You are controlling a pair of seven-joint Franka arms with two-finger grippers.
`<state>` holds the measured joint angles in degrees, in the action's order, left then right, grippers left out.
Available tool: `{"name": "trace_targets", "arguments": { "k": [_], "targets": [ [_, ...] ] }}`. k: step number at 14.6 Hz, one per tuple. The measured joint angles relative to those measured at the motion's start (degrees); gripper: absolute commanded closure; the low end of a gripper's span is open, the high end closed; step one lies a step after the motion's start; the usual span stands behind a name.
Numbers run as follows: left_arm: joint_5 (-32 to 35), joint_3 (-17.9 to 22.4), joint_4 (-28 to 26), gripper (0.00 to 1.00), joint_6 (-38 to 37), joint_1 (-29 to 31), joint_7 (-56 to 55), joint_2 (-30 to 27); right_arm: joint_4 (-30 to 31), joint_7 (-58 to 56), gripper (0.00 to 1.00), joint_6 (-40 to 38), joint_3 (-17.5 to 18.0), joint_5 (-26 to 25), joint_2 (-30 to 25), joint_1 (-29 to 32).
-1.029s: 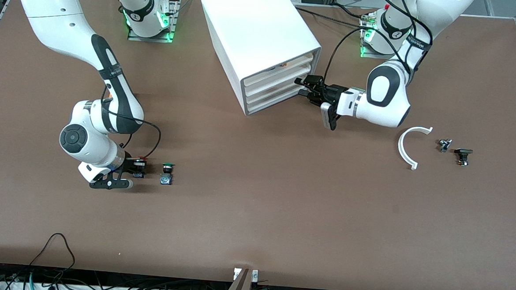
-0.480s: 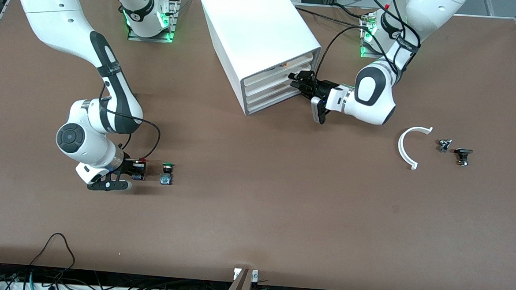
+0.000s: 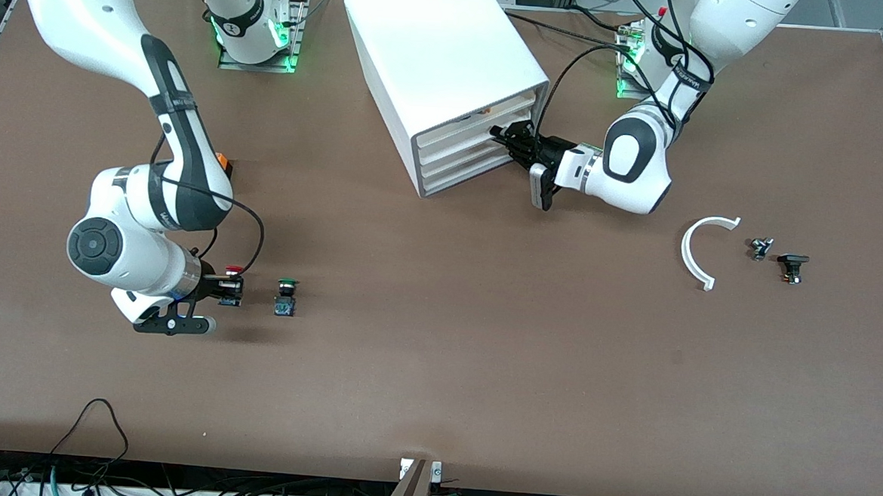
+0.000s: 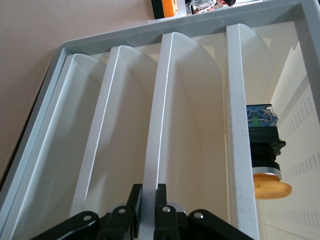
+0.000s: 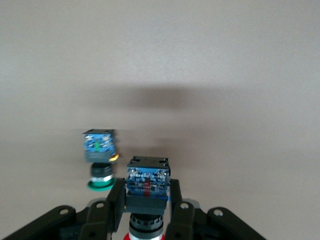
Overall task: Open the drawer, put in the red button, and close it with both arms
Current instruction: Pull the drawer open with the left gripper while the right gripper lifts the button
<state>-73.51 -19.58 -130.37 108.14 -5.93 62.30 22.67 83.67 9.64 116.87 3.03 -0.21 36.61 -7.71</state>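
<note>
The big white cabinet (image 3: 437, 44) stands at the middle back of the table. My left gripper (image 3: 502, 135) is at its front, shut on the front lip of the second highest drawer (image 3: 454, 144). In the left wrist view the fingers (image 4: 161, 196) pinch that drawer's white edge (image 4: 159, 115). My right gripper (image 3: 229, 288) is shut on the red button (image 3: 233, 273) and holds it well above the table, near the right arm's end. In the right wrist view the red button (image 5: 146, 182) sits between the black fingers (image 5: 116, 197), blue-grey block outward.
A green-capped button (image 3: 285, 296) stands on the table beside the right gripper; it also shows in the right wrist view (image 5: 101, 160). An orange box (image 3: 224, 162) lies by the right forearm. An orange-capped button (image 4: 265, 165) lies in the highest drawer. A white curved piece (image 3: 702, 250) and small black parts (image 3: 792, 266) lie toward the left arm's end.
My left gripper has moved in to the cabinet front and closed on the second highest drawer's lip. My right gripper has drawn away from the green button with the red button in it.
</note>
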Motion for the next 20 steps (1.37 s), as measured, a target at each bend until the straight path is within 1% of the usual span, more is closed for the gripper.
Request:
{"name": "trace_targets", "arguments": {
  "k": [4, 7, 9, 13, 16, 17, 18, 20],
  "targets": [
    [0.4, 0.4, 1.4, 1.0, -0.1, 2.3, -0.6, -0.1, -6.8, 6.3, 1.0, -9.6, 0.2, 0.0, -0.2, -3.5],
    [5.0, 1.3, 4.9, 1.0, 0.1, 5.3, -3.4, 0.4, -11.2, 11.6, 1.0, -14.2, 0.3, 0.0, -0.6, -6.8],
    [8.6, 1.8, 8.0, 1.0, 0.1, 7.3, -5.1, 1.4, -12.4, 15.1, 1.0, -15.1, 0.4, 0.0, -1.6, -9.3],
    [14.4, 2.0, 14.1, 1.0, -0.2, 11.2, -6.9, 5.1, -12.6, 24.3, 1.0, -15.4, 0.2, -0.1, -4.0, -15.9],
    [17.1, 2.0, 18.3, 1.0, -0.6, 12.8, -7.3, 8.1, -13.6, 31.1, 1.0, -15.3, 0.1, -2.1, -4.7, -20.6],
    [17.9, 2.2, 19.6, 0.37, -0.6, 13.0, -7.7, 8.8, -14.6, 33.9, 1.0, -15.3, 0.1, -2.8, -4.8, -22.1],
    [18.7, 2.4, 20.7, 0.0, -0.7, 13.2, -8.1, 9.4, -15.5, 36.8, 1.0, -15.4, 0.1, -3.3, -4.8, -23.4],
    [20.0, 2.7, 21.8, 0.0, -0.7, 13.4, -9.5, 9.9, -16.2, 43.2, 1.0, -15.4, 0.1, -3.6, -4.8, -25.7]
  ]
}}
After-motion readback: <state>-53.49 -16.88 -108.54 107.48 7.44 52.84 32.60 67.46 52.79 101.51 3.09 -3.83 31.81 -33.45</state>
